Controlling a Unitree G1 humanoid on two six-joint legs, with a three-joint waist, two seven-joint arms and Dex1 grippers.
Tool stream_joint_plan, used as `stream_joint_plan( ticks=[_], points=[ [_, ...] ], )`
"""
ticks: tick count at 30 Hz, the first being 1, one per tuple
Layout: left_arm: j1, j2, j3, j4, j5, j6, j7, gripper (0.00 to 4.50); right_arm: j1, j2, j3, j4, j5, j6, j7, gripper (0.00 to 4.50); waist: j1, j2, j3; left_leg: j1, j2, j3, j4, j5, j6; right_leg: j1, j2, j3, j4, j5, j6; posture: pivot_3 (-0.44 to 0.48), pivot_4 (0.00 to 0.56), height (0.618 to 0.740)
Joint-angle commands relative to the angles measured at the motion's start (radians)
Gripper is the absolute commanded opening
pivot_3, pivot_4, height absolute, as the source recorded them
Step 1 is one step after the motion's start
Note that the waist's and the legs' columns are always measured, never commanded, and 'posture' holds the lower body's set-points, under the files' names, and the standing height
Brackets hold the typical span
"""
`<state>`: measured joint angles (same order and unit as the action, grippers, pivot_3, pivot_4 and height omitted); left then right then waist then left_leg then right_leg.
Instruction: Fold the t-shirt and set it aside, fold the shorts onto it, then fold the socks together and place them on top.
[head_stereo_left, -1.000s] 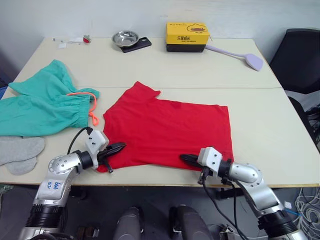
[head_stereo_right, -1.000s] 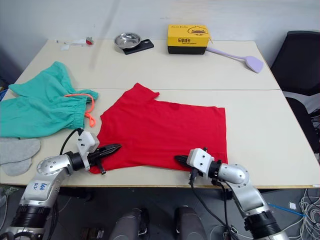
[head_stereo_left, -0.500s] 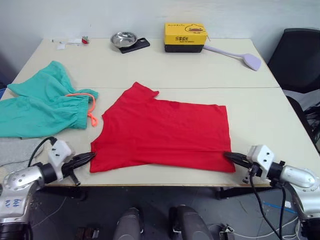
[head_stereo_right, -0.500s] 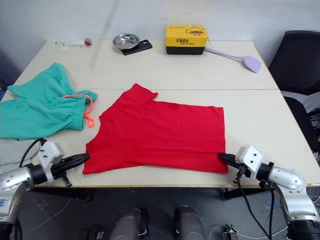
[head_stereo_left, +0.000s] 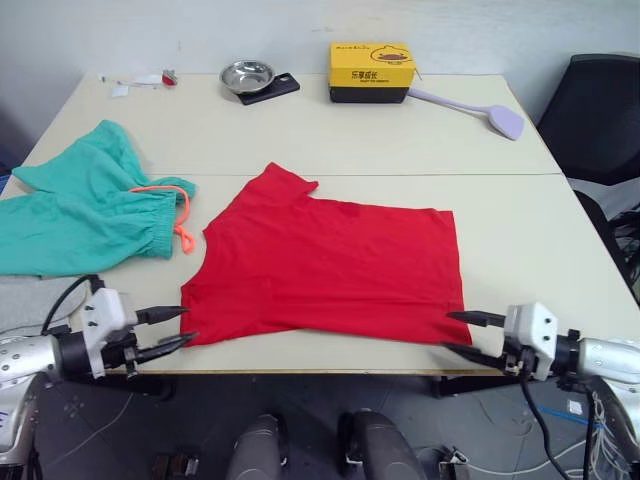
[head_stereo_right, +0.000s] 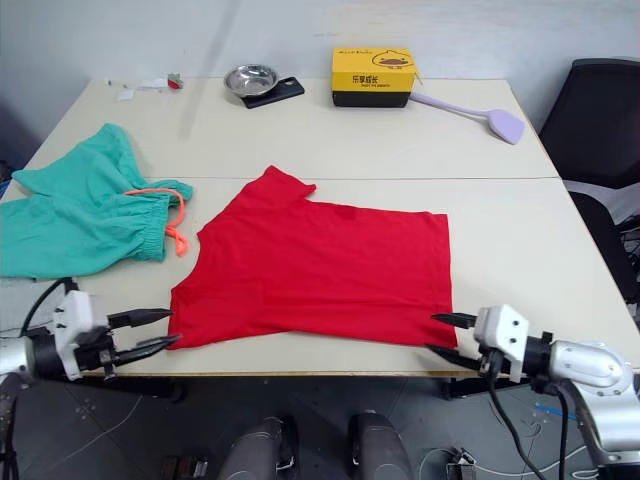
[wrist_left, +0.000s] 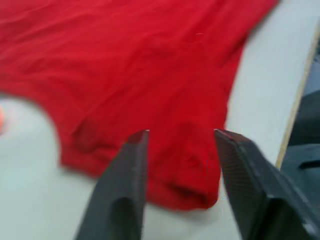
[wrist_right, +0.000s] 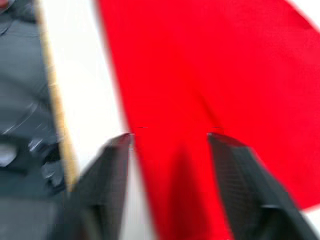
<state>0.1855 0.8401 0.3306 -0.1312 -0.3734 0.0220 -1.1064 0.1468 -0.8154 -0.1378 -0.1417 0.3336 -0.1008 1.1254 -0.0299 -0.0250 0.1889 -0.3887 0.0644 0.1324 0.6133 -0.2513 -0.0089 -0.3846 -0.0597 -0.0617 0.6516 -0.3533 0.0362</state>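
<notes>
Red t-shirt flat mid-table, both my grippers spread wide and holding nothing.

Teal shorts sit off to my left, orange drawstring nearly reaching the shirt's sleeve, so that side is tight. Back edge has a steel bowl on a dark phone, a yellow box and a lilac spatula, all well apart from the shirt. My left gripper hangs just off the near-left corner, right gripper just off the near-right corner, both at the table front edge. Plenty of bare tabletop on my right; black chair past that.
</notes>
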Motion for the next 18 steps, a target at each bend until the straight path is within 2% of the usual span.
stream_joint_plan(
  ticks=[1, 7, 9, 12, 16, 18],
  points=[
    [0.002, 0.005, -0.039, 0.009, 0.08, -0.092, 0.005, 3.59, -0.008, 0.001, 0.019, -0.017, -0.058, -0.007, -0.038, 3.09, 0.0, 0.0, 0.0, 0.0, 0.0, 0.0, 0.0, 0.0, 0.0, 0.0, 0.0, 0.0, 0.0, 0.0, 0.0, 0.0, 0.15, 0.74],
    [-0.03, 0.021, -0.093, 0.087, 0.163, -0.125, 0.028, 3.59, -0.069, 0.009, 0.078, 0.072, -0.15, -0.041, -0.07, 3.09, 0.0, 0.0, 0.0, -0.001, 0.0, 0.001, 0.0, 0.0, 0.0, -0.002, 0.0, 0.001, 0.0, 0.0, 0.0, 0.0, 0.15, 0.74],
    [-0.042, 0.029, -0.104, 0.111, 0.191, -0.127, 0.04, 3.63, -0.085, 0.003, 0.098, 0.103, -0.171, -0.065, -0.059, 2.46, 0.001, -0.001, 0.0, 0.0, 0.0, 0.001, 0.0, 0.0, 0.0, -0.001, 0.0, 0.001, 0.0, 0.0, 0.0, 0.0, 0.15, 0.74],
    [-0.06, 0.039, -0.116, 0.148, 0.223, -0.121, 0.064, 3.02, -0.093, -0.01, 0.115, 0.151, -0.187, -0.1, -0.043, 1.4, 0.002, -0.001, -0.001, 0.003, 0.0, 0.001, 0.0, 0.0, 0.001, 0.001, 0.0, 0.001, 0.001, 0.0, 0.0, 0.0, 0.15, 0.74],
    [-0.062, 0.053, -0.123, 0.165, 0.219, -0.098, 0.068, 1.78, -0.113, -0.022, 0.114, 0.192, -0.179, -0.125, -0.031, 0.01, 0.0, -0.001, -0.001, 0.006, 0.0, 0.001, 0.0, 0.001, 0.001, 0.004, 0.0, 0.001, 0.0, 0.001, -0.002, 0.0, 0.15, 0.74],
    [-0.049, 0.062, -0.121, 0.164, 0.207, -0.101, 0.051, 1.17, -0.114, -0.032, 0.114, 0.202, -0.165, -0.134, -0.01, 0.0, 0.001, 0.0, -0.001, 0.006, 0.0, 0.001, 0.0, 0.001, 0.001, 0.005, 0.0, 0.001, 0.0, 0.001, -0.002, 0.0, 0.15, 0.74]
  ],
)
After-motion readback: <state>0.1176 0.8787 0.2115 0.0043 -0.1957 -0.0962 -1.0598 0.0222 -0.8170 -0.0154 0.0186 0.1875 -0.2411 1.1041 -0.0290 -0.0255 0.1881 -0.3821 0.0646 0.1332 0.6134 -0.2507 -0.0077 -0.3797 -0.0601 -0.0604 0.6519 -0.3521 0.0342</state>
